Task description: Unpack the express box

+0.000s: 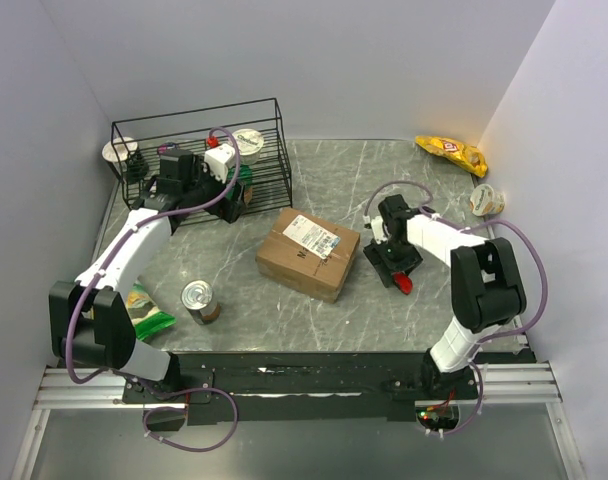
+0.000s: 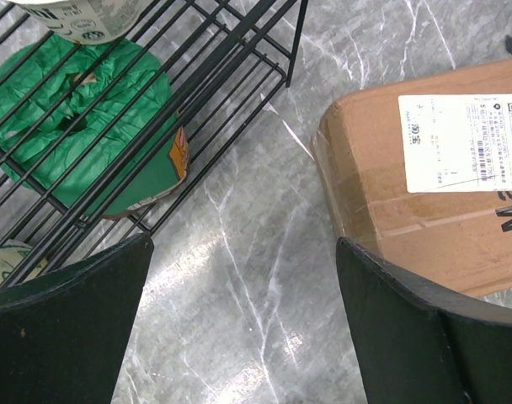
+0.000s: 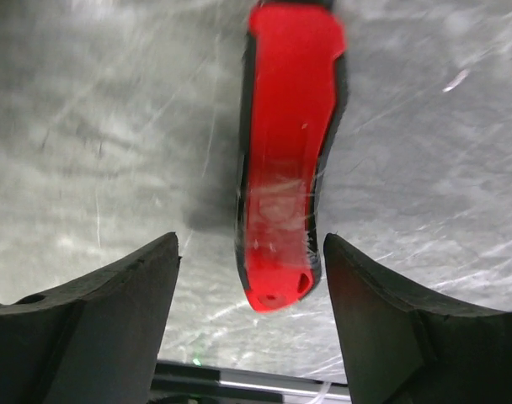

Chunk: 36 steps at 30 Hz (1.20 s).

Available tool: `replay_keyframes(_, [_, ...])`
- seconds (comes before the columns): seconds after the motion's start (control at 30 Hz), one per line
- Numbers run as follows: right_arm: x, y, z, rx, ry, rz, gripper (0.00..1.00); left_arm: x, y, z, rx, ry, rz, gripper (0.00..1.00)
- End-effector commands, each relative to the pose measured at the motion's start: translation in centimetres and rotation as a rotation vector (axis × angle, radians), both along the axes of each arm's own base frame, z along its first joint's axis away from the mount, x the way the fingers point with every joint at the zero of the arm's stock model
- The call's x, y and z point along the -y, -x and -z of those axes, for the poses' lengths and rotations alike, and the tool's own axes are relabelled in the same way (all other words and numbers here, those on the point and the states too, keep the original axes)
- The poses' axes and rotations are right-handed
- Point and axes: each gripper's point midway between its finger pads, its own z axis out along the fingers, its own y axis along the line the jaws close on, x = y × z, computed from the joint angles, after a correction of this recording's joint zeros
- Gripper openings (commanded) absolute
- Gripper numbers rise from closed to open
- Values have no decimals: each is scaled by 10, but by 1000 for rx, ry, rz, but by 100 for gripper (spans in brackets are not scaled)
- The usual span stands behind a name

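The express box is a brown carton with a white label, lying closed at the table's middle. It also shows in the left wrist view to the right of my fingers. My left gripper hangs open and empty over bare table between the box and the wire basket. My right gripper is open, right of the box. A red-handled knife lies on the table between its fingers, with a gap on each side. The knife's red end shows in the top view.
A black wire basket at the back left holds a green bag and a cup. A tin can and a green snack bag lie front left. A yellow bag and a small tub lie back right.
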Motion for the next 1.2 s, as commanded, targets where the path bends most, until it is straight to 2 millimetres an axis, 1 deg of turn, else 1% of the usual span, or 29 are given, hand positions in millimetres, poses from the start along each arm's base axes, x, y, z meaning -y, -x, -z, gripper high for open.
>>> replay_keyframes(0.0, [-5,1,-7,13,-69,-125,73,8,-9,-22,52,42,16,96])
replay_keyframes(0.03, [-3,2,-5,3,-65,-128,70,9,-9,-22,50,44,16,96])
replay_keyframes(0.2, [15,1,6,-29,-57,-83,67,11,-8,-24,51,47,23,97])
replay_keyframes(0.27, [20,2,10,-33,-38,-93,65,11,-7,-25,54,46,23,96])
replay_keyframes(0.33, [26,-1,12,-4,-9,-109,65,11,-8,-25,57,42,22,97])
replay_keyframes(0.37, [28,5,16,-14,-3,-119,65,10,-8,-25,58,42,23,96])
replay_keyframes(0.4, [29,2,16,12,1,-126,64,11,-7,-25,58,43,26,96])
replay_keyframes(0.43, [32,4,19,11,13,-138,64,11,-8,-26,62,44,24,97])
replay_keyframes(0.47, [32,1,19,28,15,-143,63,11,-8,-26,61,46,24,96])
replay_keyframes(0.57, [32,-4,22,30,17,-154,31,15,-7,-25,56,55,30,96])
replay_keyframes(0.6, [32,-5,22,30,17,-155,10,16,-6,-24,56,51,35,96])
replay_keyframes(0.63, [33,-6,20,39,17,-157,3,18,-4,-25,58,51,46,97])
replay_keyframes(0.67, [36,-6,18,50,18,-151,0,22,-2,-25,60,45,60,97])
replay_keyframes(0.7, [38,-10,7,92,16,-150,0,24,-1,-25,73,35,74,97])
replay_keyframes(0.73, [42,-11,1,111,20,-160,0,25,-1,-30,90,32,80,97])
replay_keyframes(0.77, [49,-10,-8,120,20,-137,0,32,2,-32,104,29,102,96])
replay_keyframes(0.8, [47,-14,-27,170,-18,-125,0,35,2,-36,137,9,127,97])
replay_keyframes(0.83, [45,-34,-56,246,-55,-101,0,38,5,-44,174,-4,146,96])
replay_keyframes(0.87, [41,-33,-76,247,-114,-90,0,48,11,-50,210,-17,190,97])
replay_keyframes(0.9, [27,-46,-102,300,-231,-100,0,52,14,-52,291,-65,266,96])
replay_keyframes(0.93, [14,-77,-161,434,-298,-141,0,55,25,-72,391,-63,322,96])
replay_keyframes(0.97, [3,-87,-189,479,-352,-175,0,64,35,-85,520,-75,430,96])
replay_keyframes(1.0, [-12,-90,-200,442,-423,-209,0,68,40,-87,631,-73,474,96])
replay_keyframes(1.03, [-39,-103,-259,548,-552,-305,0,71,54,-104,734,-82,514,96])
replay_keyframes(1.07, [-54,-106,-275,548,-602,-347,0,78,60,-105,795,-121,577,96])
replay_keyframes(1.1, [-67,-103,-264,435,-662,-353,0,85,65,-113,826,-130,612,97])
replay_keyframes(1.13, [-94,-102,-297,485,-717,-470,0,89,66,-109,800,-135,634,96])
replay_keyframes(1.17, [-105,-98,-299,451,-748,-500,0,94,68,-109,772,-121,643,96])
